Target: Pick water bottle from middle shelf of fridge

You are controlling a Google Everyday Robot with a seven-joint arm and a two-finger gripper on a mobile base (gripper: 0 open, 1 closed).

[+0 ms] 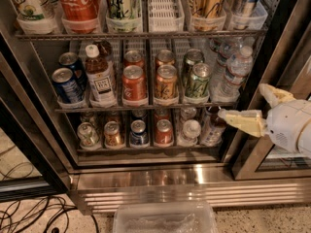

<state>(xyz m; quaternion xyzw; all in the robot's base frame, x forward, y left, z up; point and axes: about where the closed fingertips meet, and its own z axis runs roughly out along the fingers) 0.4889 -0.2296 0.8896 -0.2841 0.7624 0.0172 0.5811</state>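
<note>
The fridge (pixel 194 177) stands open in front of me, with black frame and stainless base. On the middle shelf (pixel 146 107), a wire rack, the clear ribbed water bottle (pixel 236 72) with white cap stands in the far right lane; a second one shows behind it. My gripper (pixel 241 101), with cream fingers, is at the right, open and empty. It is just below and right of the water bottle, in front of the shelf's right end. Its lower finger (pixel 243 120) points left toward the fridge.
The same shelf holds a brown tea bottle (pixel 99 79) and several soda cans. A lower shelf holds cans and small bottles; the upper rack holds cans. The black door frame (pixel 286 47) is at the right. A clear plastic bin (pixel 165 220) and cables (pixel 29 212) lie on the floor.
</note>
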